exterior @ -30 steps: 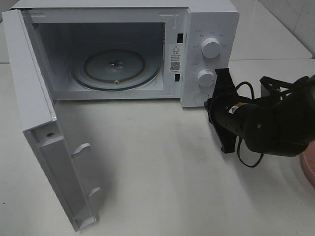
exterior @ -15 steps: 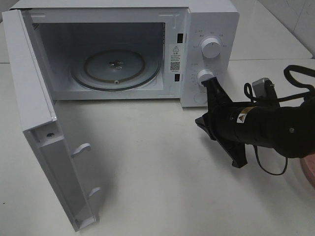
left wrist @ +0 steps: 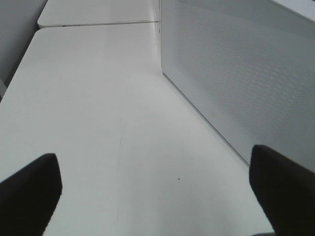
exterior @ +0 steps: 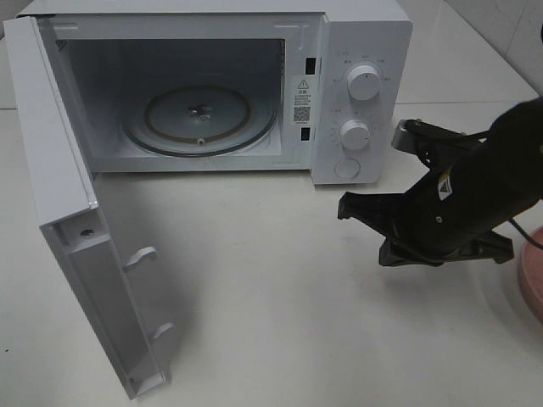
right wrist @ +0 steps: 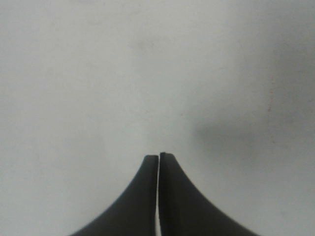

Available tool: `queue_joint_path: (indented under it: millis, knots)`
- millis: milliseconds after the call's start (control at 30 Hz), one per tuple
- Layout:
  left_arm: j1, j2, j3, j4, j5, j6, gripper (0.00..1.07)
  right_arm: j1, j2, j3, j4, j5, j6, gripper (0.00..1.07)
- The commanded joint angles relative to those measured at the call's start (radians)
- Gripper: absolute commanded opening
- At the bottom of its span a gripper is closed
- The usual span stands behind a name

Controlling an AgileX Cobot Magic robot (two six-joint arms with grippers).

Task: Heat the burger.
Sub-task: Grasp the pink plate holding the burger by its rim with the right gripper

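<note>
Now | my right tool (exterior: 344, 207) pinched shut, empty, above bench (exterior: 280, 297); left tool (left wrist: 155, 184) wide apart, empty, beside microwave (exterior: 356, 51) | burger unseen, only plate (exterior: 533, 280) edge shows | risk: my turning arm clips the dials (exterior: 355, 134)

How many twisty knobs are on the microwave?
2. The upper knob sits high on the right panel of the microwave; the lower knob is directly under it. None seem hidden.

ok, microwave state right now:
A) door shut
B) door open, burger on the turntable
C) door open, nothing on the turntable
C: the microwave door is swung wide open, and the glass turntable inside has nothing on it.
</note>
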Motion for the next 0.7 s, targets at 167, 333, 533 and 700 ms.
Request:
queue_joint_path:
  millis: [167, 333, 533, 700]
  knots:
    - [-0.004, -0.021, 0.004, -0.003, -0.013, -0.003, 0.98, -0.003, -0.008, -0.073, -0.016, 0.249, -0.226, 0.06]
    - [-0.004, -0.021, 0.004, -0.003, -0.013, -0.003, 0.98, -0.003, -0.008, -0.105, -0.015, 0.364, -0.290, 0.07]
    - [-0.004, -0.021, 0.004, -0.003, -0.013, -0.003, 0.98, -0.004, -0.008, -0.114, -0.028, 0.461, -0.411, 0.10]
    - [-0.004, -0.021, 0.004, -0.003, -0.013, -0.003, 0.98, -0.004, -0.015, -0.114, -0.068, 0.484, -0.433, 0.25]
